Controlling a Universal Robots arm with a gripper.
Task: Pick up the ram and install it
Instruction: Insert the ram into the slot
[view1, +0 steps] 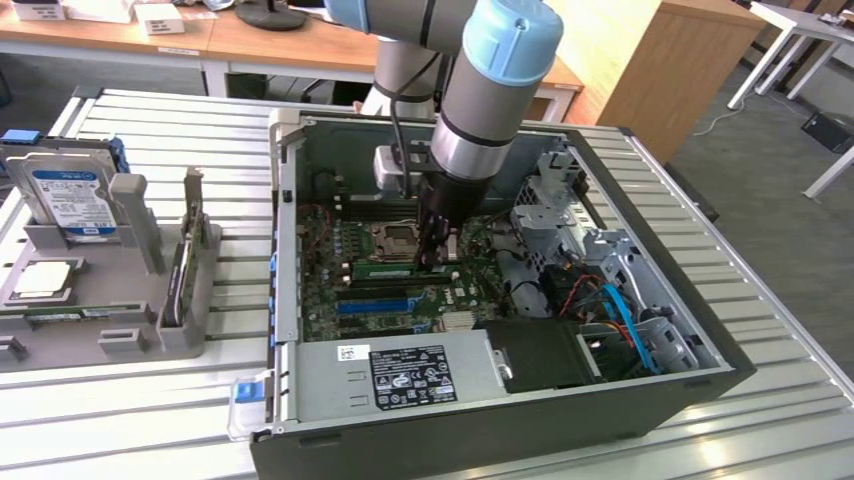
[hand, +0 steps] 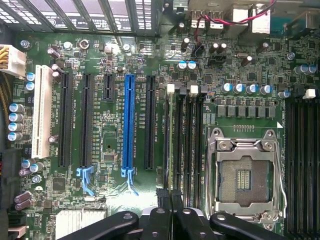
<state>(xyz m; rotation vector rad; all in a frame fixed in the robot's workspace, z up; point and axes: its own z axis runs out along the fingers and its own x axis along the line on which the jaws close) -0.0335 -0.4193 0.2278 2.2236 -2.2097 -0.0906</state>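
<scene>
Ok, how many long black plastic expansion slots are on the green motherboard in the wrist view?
3 long black plastic slots. One lies beside the long white plastic slot, one next to it, and one beside the long blue plastic slot. The black tool may hide others.

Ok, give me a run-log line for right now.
gripper: inside PC case, jaws shut on ram | ram: on edge along memory slots beside CPU socket | seated: cannot tell

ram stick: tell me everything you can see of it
The ram is a long, thin green board with dark chips, standing on edge along the memory slots beside the empty processor socket, inside the open computer case. The shut hand meets its end toward the exterior view's right; gripping or only pressing, I cannot tell.
</scene>
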